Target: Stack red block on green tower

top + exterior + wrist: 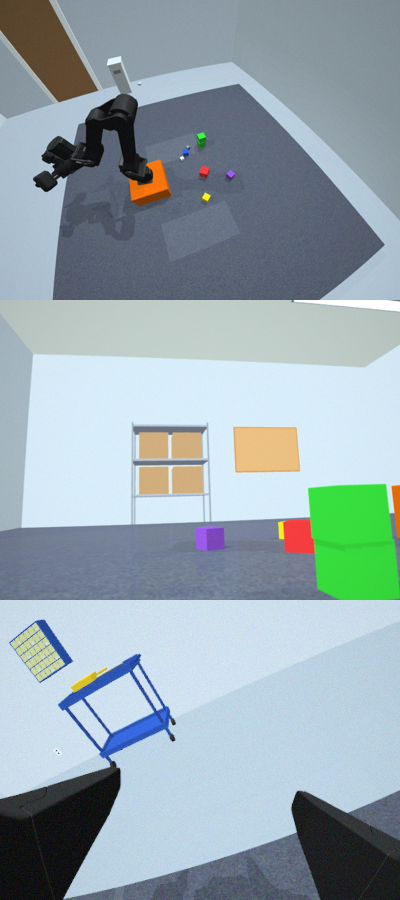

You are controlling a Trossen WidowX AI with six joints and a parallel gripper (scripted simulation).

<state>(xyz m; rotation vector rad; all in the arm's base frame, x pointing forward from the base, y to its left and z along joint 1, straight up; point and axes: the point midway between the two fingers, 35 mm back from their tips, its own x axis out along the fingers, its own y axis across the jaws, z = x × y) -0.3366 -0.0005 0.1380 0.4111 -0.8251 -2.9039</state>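
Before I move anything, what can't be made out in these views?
- Yellow block: exterior, mostly hidden behind the red block.
- Red block's one side: exterior, covered by the green tower.
- Tower's lowest edge: exterior, partly cut off by the bottom border.
- Orange box: exterior, cropped at right.
- Door's top: top view, out of frame.

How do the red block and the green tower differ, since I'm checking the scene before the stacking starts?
The red block is a single piece; the green tower is two pieces, one on the other.
The green tower stands taller than the red block.
The red block is red, the tower green.
Both rest on the dark mat.
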